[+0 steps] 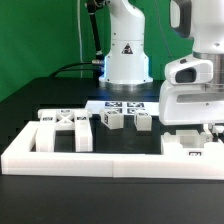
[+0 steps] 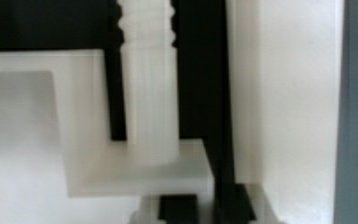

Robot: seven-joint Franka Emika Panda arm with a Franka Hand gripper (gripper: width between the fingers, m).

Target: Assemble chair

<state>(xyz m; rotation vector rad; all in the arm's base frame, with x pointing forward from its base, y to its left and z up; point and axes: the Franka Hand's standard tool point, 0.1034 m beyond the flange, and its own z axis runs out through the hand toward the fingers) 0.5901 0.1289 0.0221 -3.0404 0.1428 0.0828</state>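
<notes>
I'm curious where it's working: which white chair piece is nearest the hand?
The blocky piece at the exterior view's far right, directly below the hand; the X-braced frame and two small blocks sit farther toward that view's left.

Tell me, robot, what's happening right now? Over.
Gripper shut, low over a white chair part beside the border wall. X-braced frame apart, untouched. Nothing seen blocking.

No words or numbers are reading clearly in either view. A triangular warning sign (image 1: 127, 49) is showing on the robot base (image 1: 128, 68), symbol illegible. Black-and-white square tags (image 1: 112, 119) are marking the chair pieces (image 1: 62, 128) and the marker board (image 1: 128, 104).
</notes>
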